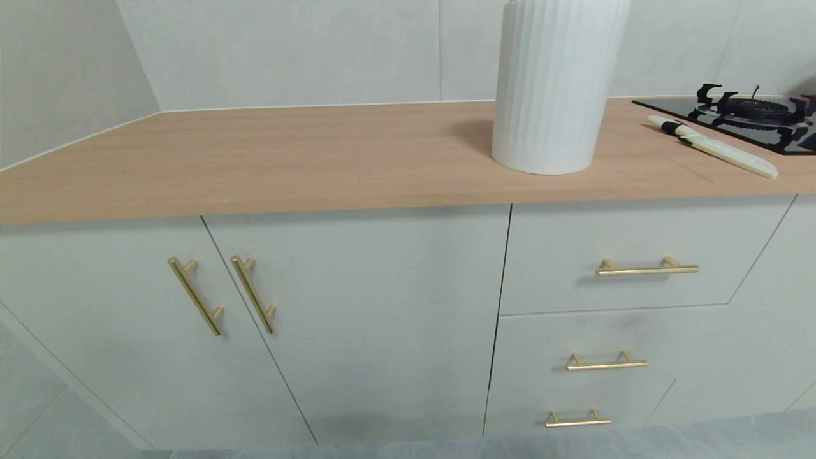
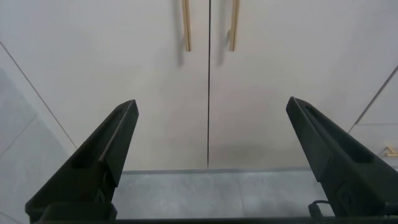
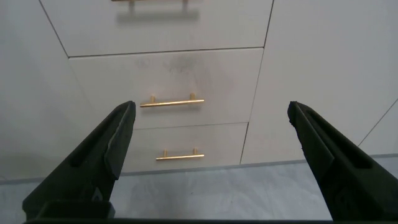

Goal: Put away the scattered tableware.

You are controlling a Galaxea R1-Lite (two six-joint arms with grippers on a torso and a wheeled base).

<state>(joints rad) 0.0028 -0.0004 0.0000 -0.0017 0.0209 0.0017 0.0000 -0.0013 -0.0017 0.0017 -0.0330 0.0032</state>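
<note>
Currently, left gripper (image 2: pixel 211 104): fingers (image 2: pixel 106 149) spread wide, nothing between them.
Ahead of left fingers: two doors (image 2: pixel 112 74) meet at a seam that runs centred in the gap. Two upright door handles (image 2: pixel 186 25) flank that seam, past the fingertips. Floor (image 2: pixel 211 186) lies low between the finger bases.
Right gripper (image 3: pixel 211 107): fingers (image 3: pixel 323 149) spread wide, nothing between them.
Ahead of right fingers: stacked drawers (image 3: pixel 168 74), all shut. Two level drawer handles (image 3: pixel 172 102) sit in the gap, nearer the one finger than the other, well apart from both tips.
Knife (image 1: pixel 713 147): flat on the counter (image 1: pixel 287 153), pale blade, dark band by the handle. It lies just beside the hob (image 1: pixel 752 118), above the drawers that the right fingers face, well apart from either gripper.
Vase (image 1: pixel 553 83): white, ribbed, upright on the counter, near the knife but not touching it.
Hob: black glass with a burner grate, set into the counter at the wall (image 1: pixel 287 51).
</note>
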